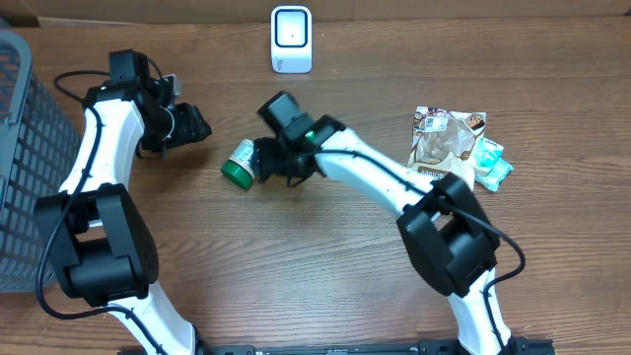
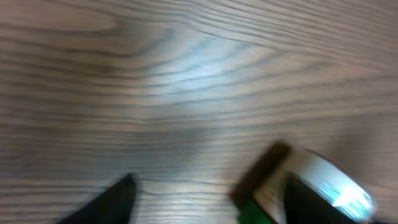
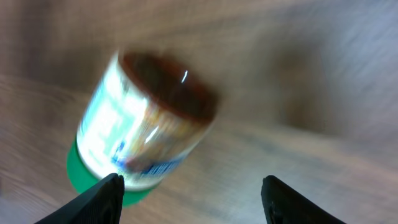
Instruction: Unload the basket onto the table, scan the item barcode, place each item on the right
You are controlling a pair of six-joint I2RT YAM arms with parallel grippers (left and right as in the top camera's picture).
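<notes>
1. Currently the right gripper (image 3: 191, 180) has its two fingers spread apart, with nothing clamped between them.
2. Just ahead of it, toward its left finger, the jar (image 3: 144, 127) lies on its side on the table (image 1: 325, 276). The green lid (image 3: 79, 167) is the end nearer that finger and the brown end is farther off. The view is blurred.
3. From overhead the jar sits right at the right gripper's tip; I cannot tell whether they touch.
4. The left gripper (image 2: 210, 180) also has its fingers apart, over bare wood. The jar shows beside its right finger, partly hidden behind it, not between the two.
5. From overhead the left gripper is near the jar but apart from it.
6. The scanner (image 1: 291, 39) stands well apart beyond the right gripper.
7. Snack packets (image 1: 449, 138) lie back beside the right arm.
8. A basket (image 1: 25, 148) stands behind the left arm.
</notes>
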